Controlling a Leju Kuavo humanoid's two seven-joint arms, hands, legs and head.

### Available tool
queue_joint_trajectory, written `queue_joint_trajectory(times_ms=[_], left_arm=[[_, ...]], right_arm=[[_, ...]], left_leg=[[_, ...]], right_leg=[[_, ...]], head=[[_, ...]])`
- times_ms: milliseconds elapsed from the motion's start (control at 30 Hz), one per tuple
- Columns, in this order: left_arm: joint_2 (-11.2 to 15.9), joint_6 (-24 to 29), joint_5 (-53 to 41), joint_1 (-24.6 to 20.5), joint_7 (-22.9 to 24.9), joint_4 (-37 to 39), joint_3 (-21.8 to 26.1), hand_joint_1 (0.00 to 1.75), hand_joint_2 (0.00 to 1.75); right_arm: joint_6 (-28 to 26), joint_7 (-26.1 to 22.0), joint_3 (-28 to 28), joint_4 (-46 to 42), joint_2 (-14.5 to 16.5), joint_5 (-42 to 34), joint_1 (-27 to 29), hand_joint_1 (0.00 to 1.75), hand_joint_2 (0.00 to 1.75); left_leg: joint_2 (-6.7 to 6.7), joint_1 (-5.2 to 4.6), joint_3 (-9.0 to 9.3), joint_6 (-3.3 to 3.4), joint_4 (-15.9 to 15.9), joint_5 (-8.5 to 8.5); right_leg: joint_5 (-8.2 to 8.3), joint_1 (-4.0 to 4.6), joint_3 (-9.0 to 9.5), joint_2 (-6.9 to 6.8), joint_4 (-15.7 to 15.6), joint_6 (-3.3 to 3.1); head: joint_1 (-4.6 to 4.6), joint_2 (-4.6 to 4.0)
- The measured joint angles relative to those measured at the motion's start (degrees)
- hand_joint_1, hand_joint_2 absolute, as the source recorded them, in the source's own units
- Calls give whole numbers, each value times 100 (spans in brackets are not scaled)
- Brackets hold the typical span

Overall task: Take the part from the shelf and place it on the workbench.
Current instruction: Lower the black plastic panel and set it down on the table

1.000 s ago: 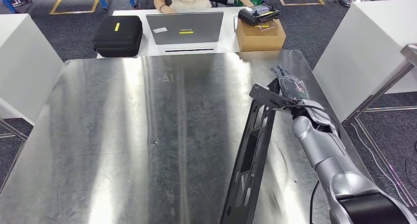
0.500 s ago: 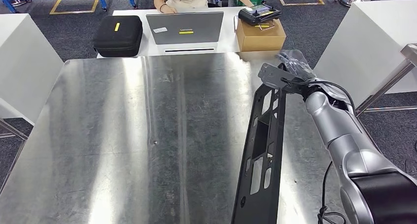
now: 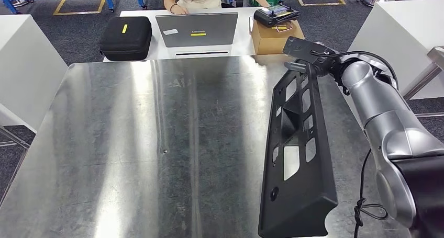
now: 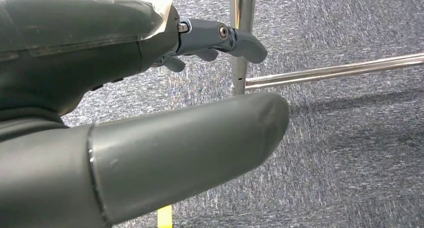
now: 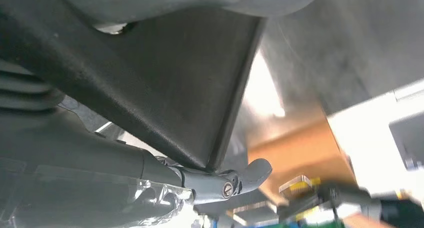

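Though its fingers are mostly hidden behind the plate, the right hand point(image 3: 320, 57) grips the long black part point(image 3: 296, 154) above the workbench point(image 3: 157, 144); the left hand point(image 4: 150, 87) holds nothing, fingers open.

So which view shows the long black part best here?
The head view: the black part shows nearly whole over the workbench, held at its far end by the right hand. The right wrist view gives one flat close-up patch.
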Motion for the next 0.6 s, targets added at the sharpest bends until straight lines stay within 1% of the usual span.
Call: queue_joint_trajectory(times_ms=[100,233,300,600], left_arm=[[1,-2,-20,0,5,0,0,0,0],[2,-2,-72,0,47,0,0,0,0],[1,-4,-95,0,55,0,0,0,0],[-9,-4,-105,0,64,0,0,0,0]], right_arm=[[354,-31,120,158,-2,-23,-44,0,0],[943,-71,263,359,-21,-248,-50,0,0],[1104,-25,331,435,-23,-298,-49,0,0],[1181,46,546,632,-21,-306,-45,0,0]], left_leg=[[0,0,0,0,0,0],[0,-1,0,0,0,0],[1,-1,0,0,1,0],[1,-2,0,0,1,0]], right_leg=[[0,0,0,0,0,0],[0,-1,0,0,0,0],[0,-1,0,0,0,0],[0,-2,0,0,0,0]], head=[[1,0],[2,0],[1,0],[1,0]])
